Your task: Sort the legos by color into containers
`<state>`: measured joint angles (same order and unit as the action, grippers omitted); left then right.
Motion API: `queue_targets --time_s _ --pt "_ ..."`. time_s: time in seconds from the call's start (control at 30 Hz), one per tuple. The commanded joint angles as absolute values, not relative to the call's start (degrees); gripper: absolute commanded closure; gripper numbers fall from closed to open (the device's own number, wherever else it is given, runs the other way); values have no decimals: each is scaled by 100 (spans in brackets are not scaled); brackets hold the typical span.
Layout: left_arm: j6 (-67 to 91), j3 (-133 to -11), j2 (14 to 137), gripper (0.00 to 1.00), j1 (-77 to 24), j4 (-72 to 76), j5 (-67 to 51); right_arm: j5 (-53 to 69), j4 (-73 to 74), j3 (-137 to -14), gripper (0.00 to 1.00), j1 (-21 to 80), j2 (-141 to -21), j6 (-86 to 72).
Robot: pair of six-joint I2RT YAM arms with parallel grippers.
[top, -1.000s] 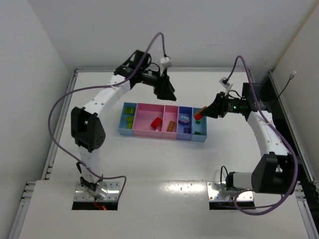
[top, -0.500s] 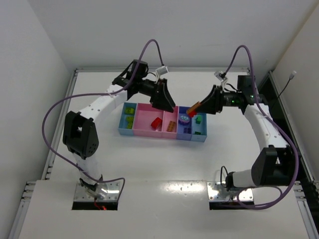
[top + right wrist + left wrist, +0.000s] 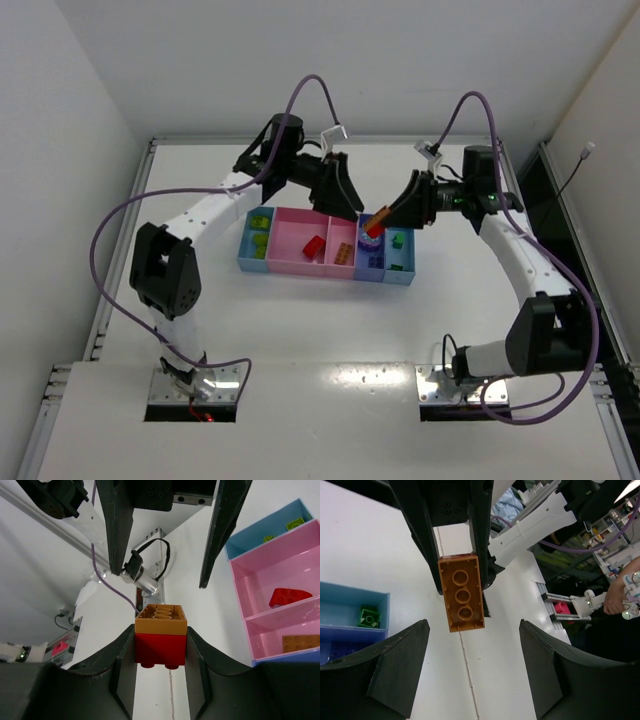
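The place is a robotics lab. A left arm (image 3: 205,208) and a right arm (image 3: 528,262) are bolted to a white desk (image 3: 300,330) boxed in by plain white panels (image 3: 60,150). Purple cables (image 3: 100,240) loop off the arms, and aluminium rail (image 3: 97,335) runs well left of the left end effector (image 3: 473,623). Beyond that end effector, cluttered equipment and wiring (image 3: 600,530) fill the background, beside a person's hand (image 3: 620,587).

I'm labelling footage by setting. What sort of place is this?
Likely a robotics lab test cell: a white table boxed in by white walls, a cabled left arm and right arm bolted to it, and cluttered equipment beyond its edge in the left wrist view.
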<state>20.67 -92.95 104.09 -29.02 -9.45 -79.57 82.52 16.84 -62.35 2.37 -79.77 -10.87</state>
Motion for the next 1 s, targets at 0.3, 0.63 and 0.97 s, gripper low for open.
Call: queue_targets --time_s 0.3,0.63,0.97 --pt "4102 -9072 10617 27 -3129 1535 -8235 8253 1283 -6372 100 404 -7874 -1099" --pt "6152 -8631 10740 34 -3295 4219 -8402 8147 1230 -6425 100 457 -7928 -1099" --pt "6152 -8578 10846 38 -3349 4271 -8402 8095 1230 -6478 100 457 -7980 -1099"
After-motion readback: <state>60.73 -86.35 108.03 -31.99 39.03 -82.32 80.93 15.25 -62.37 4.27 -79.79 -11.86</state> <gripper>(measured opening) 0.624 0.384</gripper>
